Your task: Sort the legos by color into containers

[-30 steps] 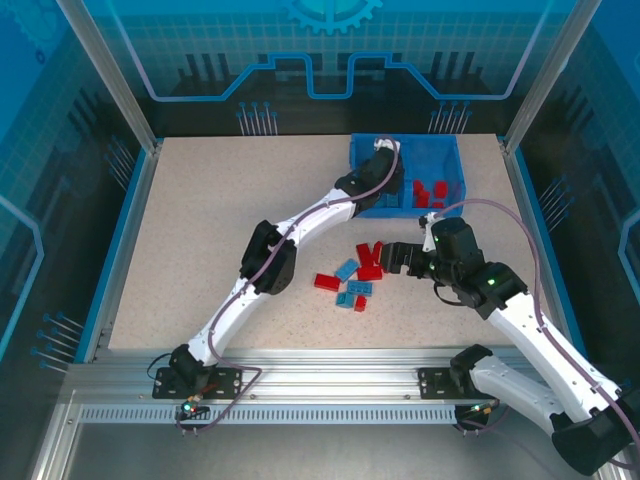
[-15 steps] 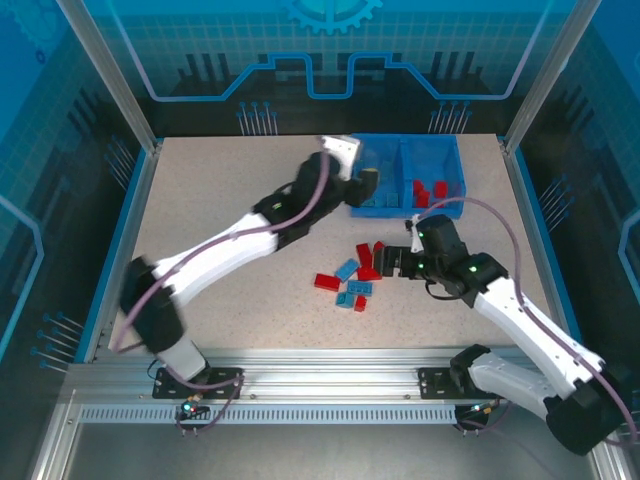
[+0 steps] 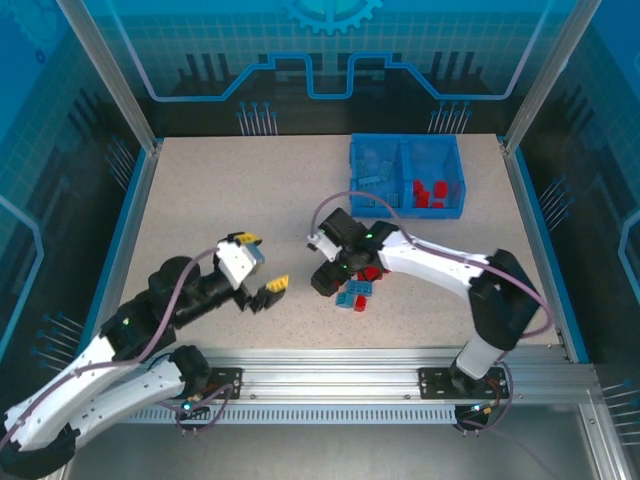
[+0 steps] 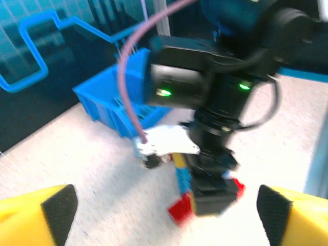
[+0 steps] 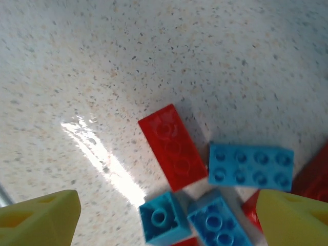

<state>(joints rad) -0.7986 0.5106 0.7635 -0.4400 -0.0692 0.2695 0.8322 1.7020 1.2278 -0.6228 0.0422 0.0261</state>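
Top external view gives us the speckled bench (image 3: 200, 200) and, at its far edge, the blue translucent bin (image 3: 405, 140): its left compartment (image 3: 362, 158) holds light blue legos (image 3: 372, 184), its right compartment (image 3: 450, 160) red legos (image 3: 428, 192). At mid-bench lie the loose legos (image 3: 358, 292), small red and light blue bricks in a tight cluster. A second ago the left arm (image 3: 110, 345) reached over the left compartment; now we find it drawn back to the near left, the left fingers (image 3: 276, 287) spread wide with nothing between them. The right arm (image 3: 430, 262), then at the cluster's right, has swung across, its wrist now over the cluster's left side. Right wrist view shows what that wrist hides from above: a red brick (image 5: 173, 148) lying flat, hollow underside up, a light blue brick (image 5: 251, 166) just beside it, and the right fingers (image 5: 41, 215) standing wide at either side, gripping nothing. Left wrist view, blurred, shows us the right arm's wrist head-on, green lights lit, the bin behind it.
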